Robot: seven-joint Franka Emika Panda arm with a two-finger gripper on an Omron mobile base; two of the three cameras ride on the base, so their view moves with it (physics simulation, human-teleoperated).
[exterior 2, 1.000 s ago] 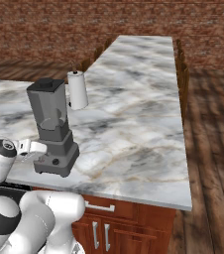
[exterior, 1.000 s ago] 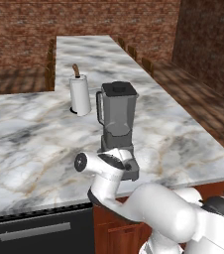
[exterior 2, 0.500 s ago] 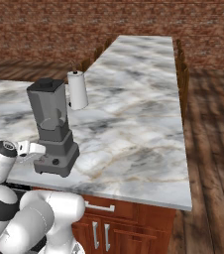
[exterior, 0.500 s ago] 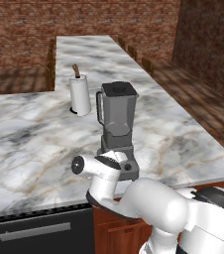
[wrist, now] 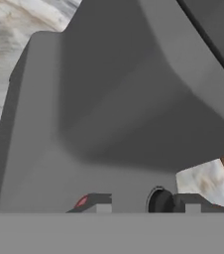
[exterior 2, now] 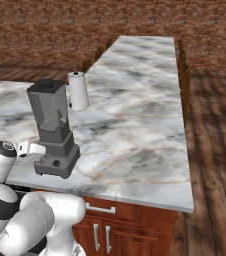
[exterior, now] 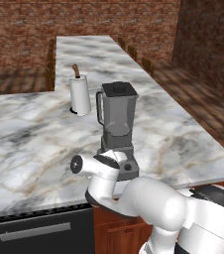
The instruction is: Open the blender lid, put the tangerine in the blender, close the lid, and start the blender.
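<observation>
Gripper (wrist: 141, 204) is open right at the blender (exterior: 117, 130) base; red button (wrist: 82, 201) probably sits just off one fingertip.

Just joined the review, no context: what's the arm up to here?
The white arm has its gripper open, low against the front of the blender base on the marble counter, fingertips by the red button and knob. The blender lid sits on the jar. A paper-towel roll stands behind.
</observation>
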